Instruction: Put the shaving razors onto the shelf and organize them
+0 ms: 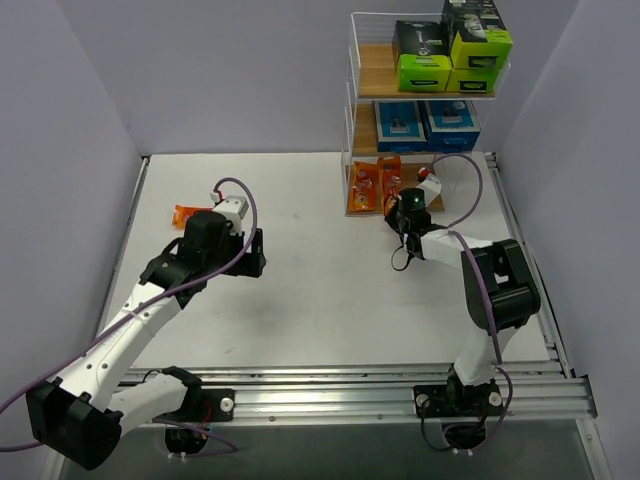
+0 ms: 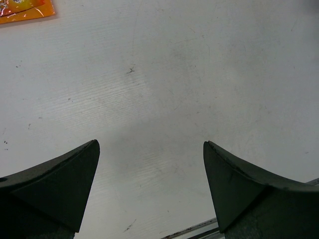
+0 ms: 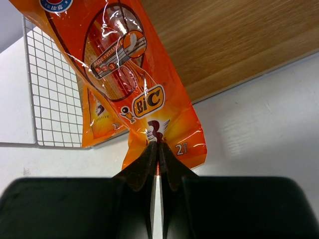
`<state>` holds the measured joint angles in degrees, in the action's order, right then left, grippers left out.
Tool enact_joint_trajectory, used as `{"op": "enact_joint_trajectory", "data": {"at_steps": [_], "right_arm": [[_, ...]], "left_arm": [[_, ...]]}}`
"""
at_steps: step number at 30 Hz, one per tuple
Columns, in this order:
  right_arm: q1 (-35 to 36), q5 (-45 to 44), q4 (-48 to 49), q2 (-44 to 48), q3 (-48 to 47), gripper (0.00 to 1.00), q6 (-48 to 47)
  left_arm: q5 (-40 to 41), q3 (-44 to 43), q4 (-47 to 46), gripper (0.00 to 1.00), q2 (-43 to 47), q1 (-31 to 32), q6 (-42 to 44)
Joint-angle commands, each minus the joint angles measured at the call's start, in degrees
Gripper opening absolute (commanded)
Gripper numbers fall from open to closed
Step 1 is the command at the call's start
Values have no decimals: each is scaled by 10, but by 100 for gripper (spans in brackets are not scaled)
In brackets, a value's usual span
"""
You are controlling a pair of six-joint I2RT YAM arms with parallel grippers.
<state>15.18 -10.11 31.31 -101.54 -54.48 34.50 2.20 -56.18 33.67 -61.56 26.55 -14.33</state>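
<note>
The shelf (image 1: 358, 88) stands at the back right. Black-and-lime razor boxes (image 1: 424, 58) fill its top tier and blue razor cards (image 1: 403, 122) lie on the middle one. My right gripper (image 3: 158, 145) is shut on the lower edge of an orange razor packet (image 3: 124, 74), which leans up against the bottom wooden board (image 3: 239, 45). A second orange packet (image 3: 97, 124) rests just left of it by the wire side. One more orange packet (image 1: 190, 213) lies on the table at the left. My left gripper (image 2: 150, 143) hovers open over bare table near it; that packet (image 2: 25, 10) shows at the corner.
The shelf's white wire side panel (image 3: 55, 99) stands left of the held packet. Grey walls close in the table (image 1: 300, 300) on both sides. A metal rail (image 1: 380, 385) runs along the near edge by the arm bases.
</note>
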Motion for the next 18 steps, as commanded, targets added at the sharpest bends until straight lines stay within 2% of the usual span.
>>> {"op": "enact_joint_trajectory", "data": {"at_steps": [1, 18], "right_arm": [[-6, -18, 41, -16, -26, 0, -8], [-13, -31, 61, -74, -72, 0, -15]], "left_arm": [[-12, -28, -8, 94, 3, 3, 7], [-22, -29, -10, 94, 2, 3, 8]]}}
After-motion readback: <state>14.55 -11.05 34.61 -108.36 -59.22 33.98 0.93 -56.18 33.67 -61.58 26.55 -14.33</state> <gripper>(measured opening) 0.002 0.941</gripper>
